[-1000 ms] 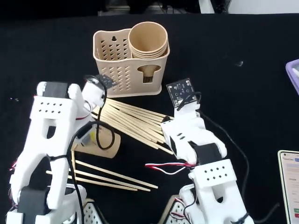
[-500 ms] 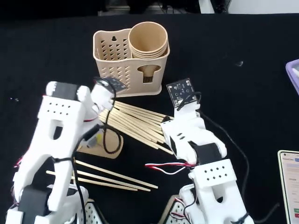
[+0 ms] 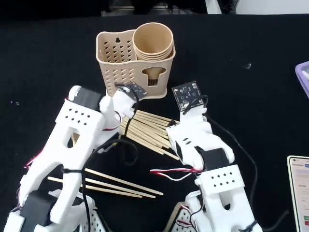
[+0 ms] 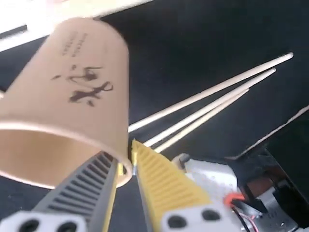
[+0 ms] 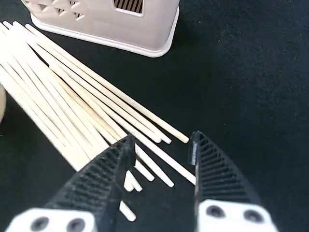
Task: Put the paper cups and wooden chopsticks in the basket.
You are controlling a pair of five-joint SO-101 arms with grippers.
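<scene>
My left gripper (image 4: 126,159) is shut on the rim of a tan paper cup (image 4: 72,96), one finger inside and one outside. In the high view the left arm (image 3: 87,121) covers that cup and leans over the pile of wooden chopsticks (image 3: 145,128) in front of the beige basket (image 3: 116,67). A stack of paper cups (image 3: 152,41) stands in the basket's right compartment. My right gripper (image 5: 161,145) is open just above the near ends of the chopsticks (image 5: 72,106), with the basket (image 5: 106,21) beyond. Three loose chopsticks (image 3: 111,183) lie closer to the arm bases.
A purple object (image 3: 303,77) sits at the right edge and a white sheet or screen (image 3: 299,193) at the lower right. Red and white wires (image 3: 174,172) hang by the right arm. The black table (image 3: 241,96) spreads right of the basket.
The left arm has swung right and toward the basket with the cup in its gripper, now covering the left part of the chopstick pile. The right arm has not moved.
</scene>
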